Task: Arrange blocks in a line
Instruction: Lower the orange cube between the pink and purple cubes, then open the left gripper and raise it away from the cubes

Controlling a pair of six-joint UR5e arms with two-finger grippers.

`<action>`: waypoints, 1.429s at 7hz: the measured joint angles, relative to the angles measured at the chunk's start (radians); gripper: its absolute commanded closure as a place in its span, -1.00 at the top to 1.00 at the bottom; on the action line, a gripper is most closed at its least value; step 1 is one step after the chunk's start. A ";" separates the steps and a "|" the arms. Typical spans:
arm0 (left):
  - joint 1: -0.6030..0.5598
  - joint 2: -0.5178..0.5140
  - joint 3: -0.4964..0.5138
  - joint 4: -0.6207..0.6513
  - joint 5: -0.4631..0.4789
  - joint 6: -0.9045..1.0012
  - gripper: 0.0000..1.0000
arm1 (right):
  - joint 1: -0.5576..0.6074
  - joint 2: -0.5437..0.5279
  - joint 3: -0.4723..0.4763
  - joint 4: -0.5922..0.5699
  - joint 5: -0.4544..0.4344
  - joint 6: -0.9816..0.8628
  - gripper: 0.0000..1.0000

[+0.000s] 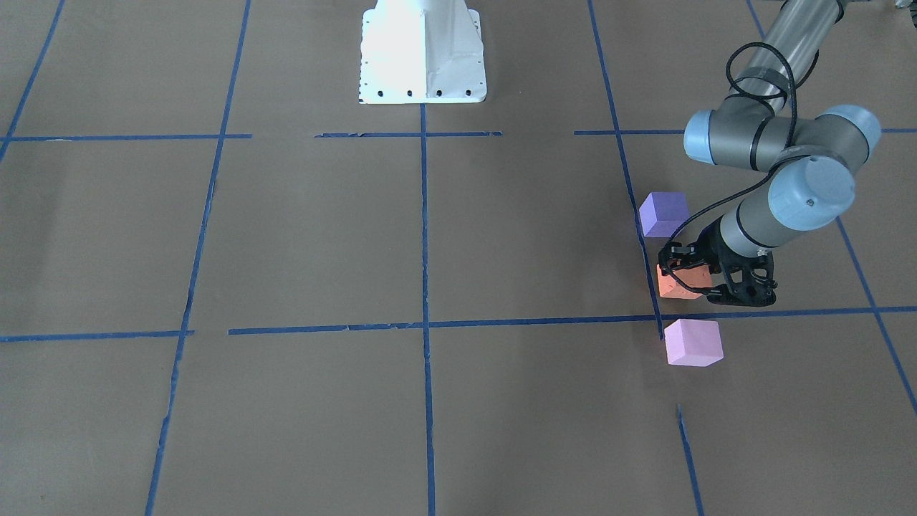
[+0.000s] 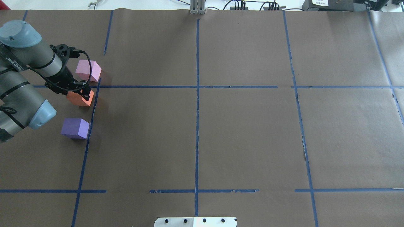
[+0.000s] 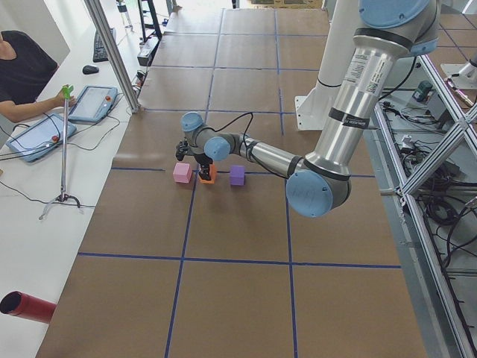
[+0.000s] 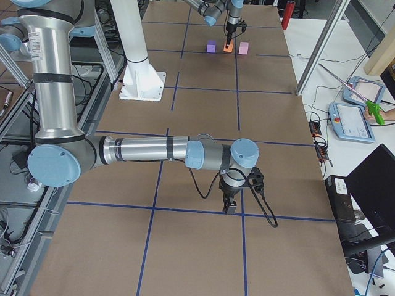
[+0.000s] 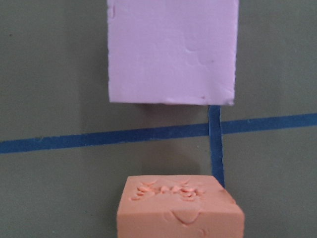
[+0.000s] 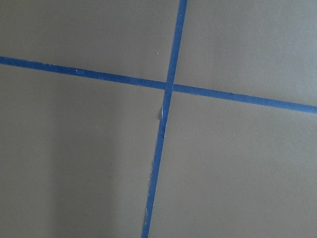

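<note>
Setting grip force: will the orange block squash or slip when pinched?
The orange block probably gives slightly: its top shows dents, suggesting soft foam. The matte surface likely resists slipping. Flat faces make rolling unlikely.

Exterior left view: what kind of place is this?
Probably a robot lab data-collection cell: a paper-covered table gridded with blue tape, an operator beside tablets, and an aluminium frame.

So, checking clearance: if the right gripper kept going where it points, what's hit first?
Likely just the table paper by a blue tape crossing; nothing else shows under the right gripper.
</note>
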 measured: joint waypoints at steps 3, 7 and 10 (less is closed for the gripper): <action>0.000 0.000 -0.004 -0.001 0.000 0.000 1.00 | 0.000 0.000 0.000 0.000 0.000 0.001 1.00; -0.030 0.007 -0.122 0.084 -0.028 0.007 1.00 | 0.000 0.000 0.000 0.000 0.000 0.001 1.00; -0.142 0.010 -0.236 0.249 -0.028 0.152 1.00 | 0.000 0.000 0.000 0.000 0.000 0.001 1.00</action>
